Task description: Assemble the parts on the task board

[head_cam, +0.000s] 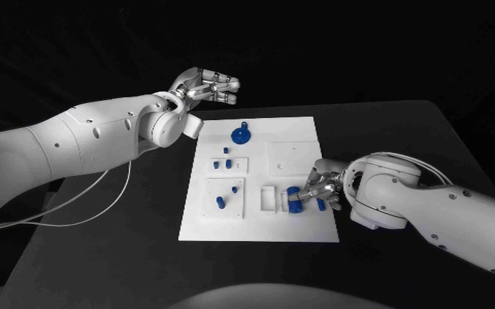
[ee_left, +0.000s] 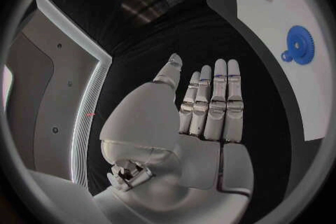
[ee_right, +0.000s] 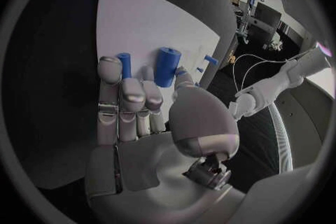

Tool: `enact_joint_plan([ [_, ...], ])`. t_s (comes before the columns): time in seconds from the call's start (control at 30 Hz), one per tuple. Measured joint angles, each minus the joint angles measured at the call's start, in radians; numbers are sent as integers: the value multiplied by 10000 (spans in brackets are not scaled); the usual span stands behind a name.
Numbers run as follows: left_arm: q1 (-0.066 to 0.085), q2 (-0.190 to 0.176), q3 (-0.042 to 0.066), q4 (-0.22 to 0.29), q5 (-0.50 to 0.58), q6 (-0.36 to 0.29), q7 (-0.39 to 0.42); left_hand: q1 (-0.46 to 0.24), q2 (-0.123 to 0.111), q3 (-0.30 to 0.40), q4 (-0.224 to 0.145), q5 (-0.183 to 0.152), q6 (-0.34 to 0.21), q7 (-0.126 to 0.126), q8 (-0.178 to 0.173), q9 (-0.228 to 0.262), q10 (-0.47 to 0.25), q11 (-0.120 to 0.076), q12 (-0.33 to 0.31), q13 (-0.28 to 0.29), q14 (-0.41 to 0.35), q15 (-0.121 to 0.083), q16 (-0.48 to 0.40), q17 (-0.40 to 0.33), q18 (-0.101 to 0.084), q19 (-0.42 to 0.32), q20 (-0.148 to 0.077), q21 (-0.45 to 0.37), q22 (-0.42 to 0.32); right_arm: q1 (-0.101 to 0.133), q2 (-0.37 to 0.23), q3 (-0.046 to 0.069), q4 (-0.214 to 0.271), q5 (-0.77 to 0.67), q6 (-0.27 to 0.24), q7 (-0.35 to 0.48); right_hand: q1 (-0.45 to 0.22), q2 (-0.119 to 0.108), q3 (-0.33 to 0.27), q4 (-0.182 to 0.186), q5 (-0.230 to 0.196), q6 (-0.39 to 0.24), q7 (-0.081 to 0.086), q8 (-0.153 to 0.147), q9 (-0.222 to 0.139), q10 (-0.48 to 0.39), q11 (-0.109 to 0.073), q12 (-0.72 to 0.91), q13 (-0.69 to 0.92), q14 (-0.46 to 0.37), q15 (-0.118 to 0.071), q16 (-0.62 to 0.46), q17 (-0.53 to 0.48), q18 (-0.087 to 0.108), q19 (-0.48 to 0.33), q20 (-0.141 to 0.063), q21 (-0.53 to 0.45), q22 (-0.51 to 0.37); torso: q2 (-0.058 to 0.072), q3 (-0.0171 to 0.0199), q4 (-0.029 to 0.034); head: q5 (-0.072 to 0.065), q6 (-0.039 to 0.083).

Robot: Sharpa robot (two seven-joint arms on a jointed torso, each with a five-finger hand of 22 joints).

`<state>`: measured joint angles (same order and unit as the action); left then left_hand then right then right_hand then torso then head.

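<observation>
On the black table [head_cam: 413,130], in the middle of the frame, lies the white task board [head_cam: 294,230]. Small blue parts sit on it. Near the top of the board is a round blue gear [head_cam: 240,135] with a little knob at its upper edge. Below it, on the left side of the board, are a few small blue pegs [head_cam: 228,163], and lower still two more blue bits [head_cam: 219,201] sit on a raised white square.

At the lower right of the frame, the right hand [head_cam: 317,189] reaches onto the board from the right. Its fingers are bent near a blue cylinder [head_cam: 294,200], and this part lies just beyond the fingertips on the lower right part of the board. A thin blue peg [ee_right: 125,63] pokes out under the hand.

At the upper left of the frame, the left hand [head_cam: 209,87] is up off the board, past its top left corner. It holds nothing. Its fingers are straight and side by side, with the thumb a little apart.
</observation>
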<state>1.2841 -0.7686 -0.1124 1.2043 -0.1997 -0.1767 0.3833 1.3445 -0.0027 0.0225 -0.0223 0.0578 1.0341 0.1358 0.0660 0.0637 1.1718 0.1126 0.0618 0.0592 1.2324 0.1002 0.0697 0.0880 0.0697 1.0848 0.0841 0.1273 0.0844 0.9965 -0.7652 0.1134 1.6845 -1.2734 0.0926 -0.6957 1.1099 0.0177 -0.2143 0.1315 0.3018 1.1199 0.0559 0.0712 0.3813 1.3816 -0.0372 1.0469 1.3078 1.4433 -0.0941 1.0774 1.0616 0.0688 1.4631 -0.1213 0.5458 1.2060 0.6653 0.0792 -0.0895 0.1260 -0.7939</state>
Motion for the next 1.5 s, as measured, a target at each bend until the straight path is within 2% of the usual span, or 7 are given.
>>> enact_joint_plan([
  [0.17, 0, 6, -5, 1, 0, 67, -35, 0, 0, -36, 36, 0, 0, 0, 0, 0, -36, 36, 0, 0, -36, -36, 0, 0, -1, 0, 0, 0, 0, 44, 197, -121, -68, -234, -91, 7, 41, -56, 35, -5, -35, 18, -26, 1, 5, 16, 16, 0, 0, 0, 0, 0, 16, 0, 0, 0, 0, 27, -1, -13, 0, 8, -15],
  [0.4, 0, 12, -13, 28, -12, 170, -56, 0, 0, -67, 12, 0, -35, 35, 0, 0, -72, 72, 0, 0, -70, -2, 0, 0, 0, 0, 0, 0, -9, 95, 395, -277, -239, -460, -185, 18, 249, -102, 609, -797, -192, 4, -14, -36, 2662, 16, 16, 0, -1, -1, 0, 1, 77, -1, 0, 0, 0, 147, 0, -18, -5, -13, -37],
  [0.5, -1, 12, -15, 36, -19, 208, -64, 0, 0, -67, 12, 0, -64, 65, 0, 0, -72, 72, 0, 0, -70, -1, 0, 1, -1, 0, 0, 0, -9, 115, 453, -320, -288, -511, -203, 21, 263, -203, 954, -875, -189, 5, -13, -36, 2927, 17, 17, 0, -1, 0, 1, 1, 77, -5, 0, 0, 0, 165, 2, -13, -10, -17, -47],
  [0.77, -1, 17, -18, 41, -43, 274, -87, 1, 0, -67, 12, 0, -70, 70, 0, 0, -72, 72, 0, 0, -70, -2, 0, 1, 0, 0, 0, 0, -8, 162, 573, -424, -423, -537, -243, 46, 603, -1437, 2931, -140, 46, 60, 9, -47, 4707, -2, 72, -36, -1, 8, -2, 1, 168, -87, 0, -1, 0, 276, 7, -5, -10, -18, -60],
  [1.27, -1, -22, -24, -2, -87, 330, -133, 1, 1, -67, 12, 0, -70, 70, 0, 0, -72, 71, 0, 0, -70, -1, 0, 2, 0, 0, 0, -37, -15, 151, 276, -534, -325, -260, -752, 352, 218, -1117, 2879, -216, 519, 382, -98, -98, 5259, -133, -59, -100, -1, 43, -8, 2, 177, -79, 0, -1, 37, 389, 12, -1, -10, 48, -50],
  [1.33, -1, -37, -26, -19, -90, 330, -139, 1, 1, -67, 12, 0, -70, 70, 0, 0, -136, 78, 0, 0, -93, 21, 0, 1, -1, 0, 0, -37, -16, 190, 179, -556, -283, -82, -818, 368, 247, -1068, 2850, -246, 203, 483, -116, -139, 4904, -143, -73, -100, -1, 44, -9, -32, 177, -79, 0, -1, 37, 398, 13, -1, -13, 59, -50],
  [1.5, -1, -56, -28, -35, -97, 332, -158, 1, 1, -67, 12, 0, -70, 70, 0, 0, -137, 79, 0, 0, -105, 34, 0, 2, 0, 0, 0, -37, -15, 387, -68, -548, -148, 702, -925, 341, 250, -1034, 3686, -1130, 39, 690, -190, -110, -354, -55, -57, -100, -2, 52, -17, -56, 176, -79, 0, -1, 37, 410, 13, -5, -20, 87, -50],
])
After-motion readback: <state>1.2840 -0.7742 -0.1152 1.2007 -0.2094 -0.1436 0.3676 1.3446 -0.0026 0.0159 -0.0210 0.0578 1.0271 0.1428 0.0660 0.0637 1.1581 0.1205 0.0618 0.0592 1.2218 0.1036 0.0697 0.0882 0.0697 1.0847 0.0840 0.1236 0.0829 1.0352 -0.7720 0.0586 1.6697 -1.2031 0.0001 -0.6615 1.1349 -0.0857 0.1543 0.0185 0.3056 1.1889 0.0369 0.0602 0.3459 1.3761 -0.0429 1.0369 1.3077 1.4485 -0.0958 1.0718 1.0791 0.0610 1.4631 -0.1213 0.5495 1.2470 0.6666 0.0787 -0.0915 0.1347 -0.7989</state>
